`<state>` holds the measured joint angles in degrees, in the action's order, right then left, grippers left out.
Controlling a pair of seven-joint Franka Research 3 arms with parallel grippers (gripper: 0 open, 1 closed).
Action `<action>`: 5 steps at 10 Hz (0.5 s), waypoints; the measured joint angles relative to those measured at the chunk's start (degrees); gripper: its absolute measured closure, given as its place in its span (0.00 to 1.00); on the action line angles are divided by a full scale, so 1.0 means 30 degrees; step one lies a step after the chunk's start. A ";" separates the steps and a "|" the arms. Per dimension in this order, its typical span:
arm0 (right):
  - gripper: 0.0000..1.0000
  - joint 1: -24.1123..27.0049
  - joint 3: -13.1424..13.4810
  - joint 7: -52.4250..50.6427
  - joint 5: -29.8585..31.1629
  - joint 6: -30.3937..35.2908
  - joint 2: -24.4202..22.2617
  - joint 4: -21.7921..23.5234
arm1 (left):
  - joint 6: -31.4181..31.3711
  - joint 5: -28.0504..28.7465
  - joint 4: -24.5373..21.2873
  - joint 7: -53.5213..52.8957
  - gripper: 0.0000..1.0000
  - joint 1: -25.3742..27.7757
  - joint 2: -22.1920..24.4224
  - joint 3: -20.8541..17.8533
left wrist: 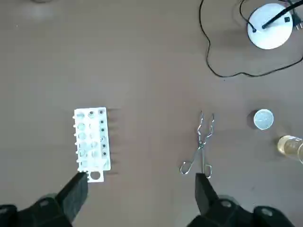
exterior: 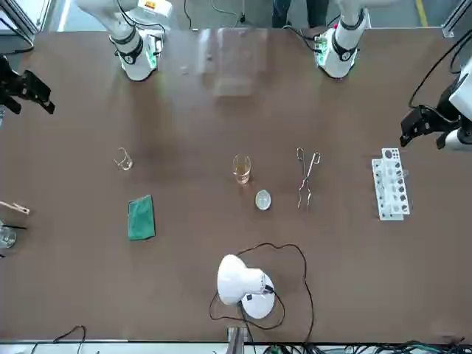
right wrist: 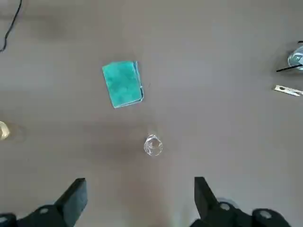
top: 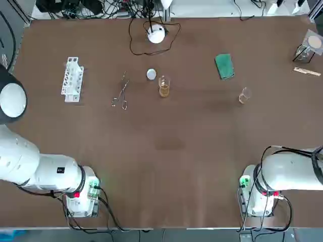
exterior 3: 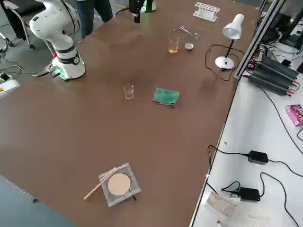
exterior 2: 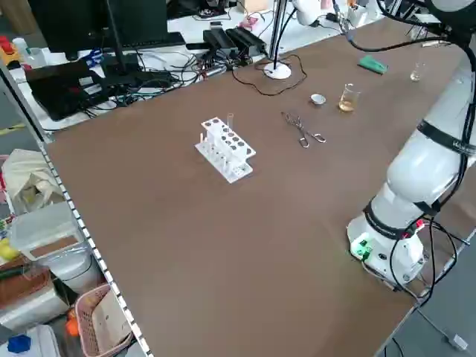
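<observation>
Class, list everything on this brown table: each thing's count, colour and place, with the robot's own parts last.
table: one, brown.
rack: one, white, robot's left side.
tongs: one, metal, right of the rack.
amber glass: one, clear with amber liquid, mid-table.
lid: one, whitish, beside the amber glass.
empty glass: one, clear, robot's right side.
cloth: one, green, beyond the empty glass.
lamp: one, white, far edge.
wire gauze on a stand: one, grey with tan disc, far right corner.
stick: one, pale wood, beside the wire gauze.
left gripper: one, black, open, nearest the rack.
right gripper: one, black, open, nearest the empty glass.
</observation>
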<state>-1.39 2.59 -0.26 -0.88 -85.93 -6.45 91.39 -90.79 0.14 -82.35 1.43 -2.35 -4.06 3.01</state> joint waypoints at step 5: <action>0.00 -0.0019 -0.0024 -0.1326 0.0000 -0.0238 0.0012 0.0089 | 0.0005 0.0000 -0.0004 -0.3067 0.00 0.0596 -0.0026 -0.0032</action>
<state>-1.45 2.52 -4.24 -0.88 -86.64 -6.42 91.66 -90.78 0.14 -82.36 -7.77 -0.56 -4.14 2.91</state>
